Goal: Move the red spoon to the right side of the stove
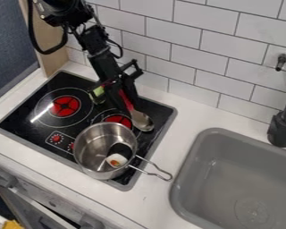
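In the camera view we see the arm (103, 58) coming in from the upper left, with its pincer (119, 95) low over the back of the stove (81, 84). We cannot tell how far open the pincer is, or whether it has hold of the red spoon (127, 102); the red handle lies right at it. The spoon slants down and to the right from there, its metal bowl over the stove's right part, beside the rear right burner (118, 119). Between that bowl and the stove's right edge we see a strip of black surface, and past the edge a band of white worktop (196, 117) runs to the grey sink (213, 133).

Below the spoon, the metal pot (90, 154) takes up the front right of the stove. Its wire handle (158, 173) crosses the right edge and reaches out over the worktop, its end near the sink's rim. A black-and-white thing (118, 156) sits in the pot. To the left of the pincer we see a green thing (98, 93), partly hidden.
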Available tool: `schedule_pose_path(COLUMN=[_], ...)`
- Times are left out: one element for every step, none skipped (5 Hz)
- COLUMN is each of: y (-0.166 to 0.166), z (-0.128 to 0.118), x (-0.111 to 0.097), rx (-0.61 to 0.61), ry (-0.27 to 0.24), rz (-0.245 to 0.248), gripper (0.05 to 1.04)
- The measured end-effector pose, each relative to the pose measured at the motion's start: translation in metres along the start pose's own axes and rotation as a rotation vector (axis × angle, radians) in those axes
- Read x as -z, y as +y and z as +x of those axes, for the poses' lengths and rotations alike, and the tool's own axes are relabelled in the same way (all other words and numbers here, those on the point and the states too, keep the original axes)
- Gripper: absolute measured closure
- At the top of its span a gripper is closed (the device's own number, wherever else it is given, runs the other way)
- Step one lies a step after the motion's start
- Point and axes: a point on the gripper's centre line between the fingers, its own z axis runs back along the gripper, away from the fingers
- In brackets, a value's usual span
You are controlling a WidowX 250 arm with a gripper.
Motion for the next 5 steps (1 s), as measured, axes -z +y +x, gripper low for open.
schedule_pose_path(y=[-0.0030,-0.0083,-0.0079,-0.0049,-0.0022], z=[-0.0076,-0.0142,-0.0170,-0.0137,-0.0110], x=[0.0043,0.0082,0.0122,0.0139,0.0104], rx=[0.015,0.035,0.033,0.024,0.012], ry=[0.020,0.029,0.024,0.002,-0.099], rz=[0.004,0.010,0.029,0.040,0.062], gripper=[0.761,0.761,0.761,0.761,0.761])
